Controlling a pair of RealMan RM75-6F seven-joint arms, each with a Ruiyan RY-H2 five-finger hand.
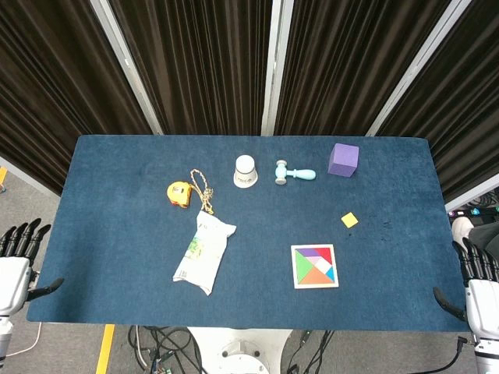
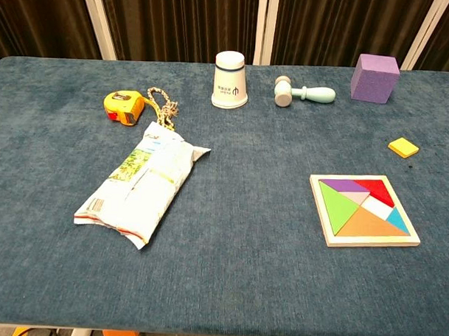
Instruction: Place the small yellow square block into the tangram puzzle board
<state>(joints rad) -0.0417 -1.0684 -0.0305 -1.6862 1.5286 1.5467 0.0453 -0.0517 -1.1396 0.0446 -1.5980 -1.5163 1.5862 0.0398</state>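
The small yellow square block [image 1: 349, 220] [image 2: 404, 147] lies flat on the blue table, right of centre. The tangram puzzle board [image 1: 314, 266] [image 2: 363, 210], a white-framed square of coloured pieces with a white gap near its middle, sits nearer the front edge, below and left of the block. My left hand [image 1: 19, 261] hangs off the table's left front corner, fingers spread and holding nothing. Beyond the right front corner my right hand [image 1: 479, 280] does the same. Neither hand appears in the chest view.
A snack bag [image 1: 203, 251] lies left of centre. Behind it are a yellow tape measure [image 1: 179, 193] with a chain [image 1: 203, 189]. Along the back stand a white paper cup [image 1: 245, 171], a pale blue toy hammer [image 1: 293, 172] and a purple cube [image 1: 343, 159].
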